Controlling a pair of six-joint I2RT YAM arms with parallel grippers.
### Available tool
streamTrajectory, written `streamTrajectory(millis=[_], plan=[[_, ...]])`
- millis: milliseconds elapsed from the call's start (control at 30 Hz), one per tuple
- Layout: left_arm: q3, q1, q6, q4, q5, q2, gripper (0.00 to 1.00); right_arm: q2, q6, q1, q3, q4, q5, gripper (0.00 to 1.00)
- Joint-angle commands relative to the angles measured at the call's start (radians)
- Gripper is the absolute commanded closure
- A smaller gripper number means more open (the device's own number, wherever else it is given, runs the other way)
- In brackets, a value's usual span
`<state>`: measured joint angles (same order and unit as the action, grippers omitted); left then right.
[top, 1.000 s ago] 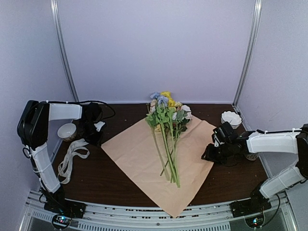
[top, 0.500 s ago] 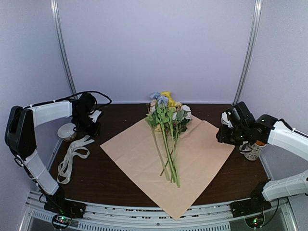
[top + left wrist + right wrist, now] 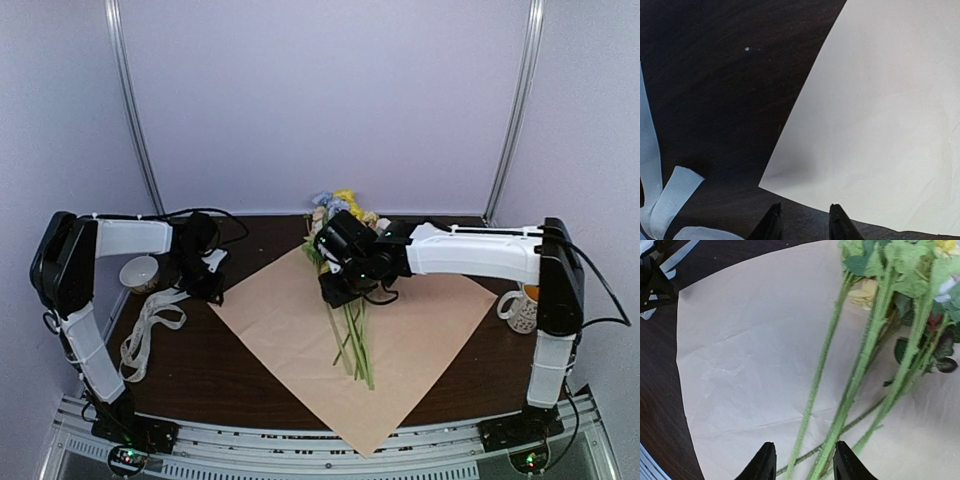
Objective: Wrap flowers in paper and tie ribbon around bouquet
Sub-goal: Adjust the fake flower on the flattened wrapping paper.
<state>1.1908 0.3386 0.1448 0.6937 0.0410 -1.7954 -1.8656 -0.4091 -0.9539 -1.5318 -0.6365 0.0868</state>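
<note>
Okay, table [image 3: 200, 375]: dark wood, everything sits on it. Paper [image 3: 420, 330] lies flat as a diamond, tan side up, with one corner at the near edge and the left corner pointing toward the left arm.

Right arm [image 3: 470, 250]: upper link stands upright at the right side, forearm runs nearly level and long to the left, reaching over the middle of the paper. Left arm [image 3: 110, 235]: upper link leans up from its base, forearm level toward the right, wrist bent down at the paper's left corner.

Flowers [image 3: 352, 335] lie loose along the paper's middle, blooms at the far corner, stems pointing to the near side.

Right gripper [image 3: 335, 290] hangs over the upper stems, just below the leaves. In the right wrist view its fingers [image 3: 762, 465] are part open and several stems run through the gap (contact with the stems: cannot tell, but nothing is clamped).

Left gripper [image 3: 215, 290] is low over bare table. In the left wrist view its fingers [image 3: 772, 225] stand apart with nothing between them, tips just off the paper's edge by that corner.

Ribbon [image 3: 150, 325] lies in loose loops on the table left of the paper, apart from it, near the left gripper.

Mug [image 3: 520, 310] stands at the right edge, partly hidden by the right arm. Bowl [image 3: 138, 272], small and white, sits at the left under the left forearm.
</note>
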Motion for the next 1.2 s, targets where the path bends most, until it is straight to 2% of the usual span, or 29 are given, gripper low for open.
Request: streamTrajectory(millis=[0, 100, 200, 500, 800, 967, 1167], plan=[[-0.014, 0.008, 0.012, -0.034, -0.017, -0.046, 0.65, -0.156, 0.135, -0.022, -0.145, -0.122, -0.119, 0.61], [-0.014, 0.009, 0.008, -0.029, -0.042, -0.057, 0.65, -0.253, 0.169, -0.03, -0.224, -0.223, -0.083, 0.65], [-0.008, 0.009, 0.006, -0.021, -0.06, -0.074, 0.65, -0.291, 0.183, -0.031, -0.213, -0.236, -0.065, 0.68], [0.006, 0.009, -0.003, -0.007, -0.074, -0.117, 0.65, -0.325, 0.171, -0.024, -0.163, -0.245, 0.038, 0.78], [0.009, 0.009, -0.004, -0.005, -0.073, -0.128, 0.65, -0.273, 0.116, -0.01, -0.117, -0.264, 0.158, 0.84], [0.01, 0.009, -0.004, -0.005, -0.065, -0.128, 0.65, -0.248, 0.141, -0.022, -0.12, -0.237, 0.093, 0.84], [0.012, 0.009, -0.005, -0.006, -0.058, -0.126, 0.65, -0.198, 0.198, -0.079, -0.072, -0.104, -0.053, 0.82]])
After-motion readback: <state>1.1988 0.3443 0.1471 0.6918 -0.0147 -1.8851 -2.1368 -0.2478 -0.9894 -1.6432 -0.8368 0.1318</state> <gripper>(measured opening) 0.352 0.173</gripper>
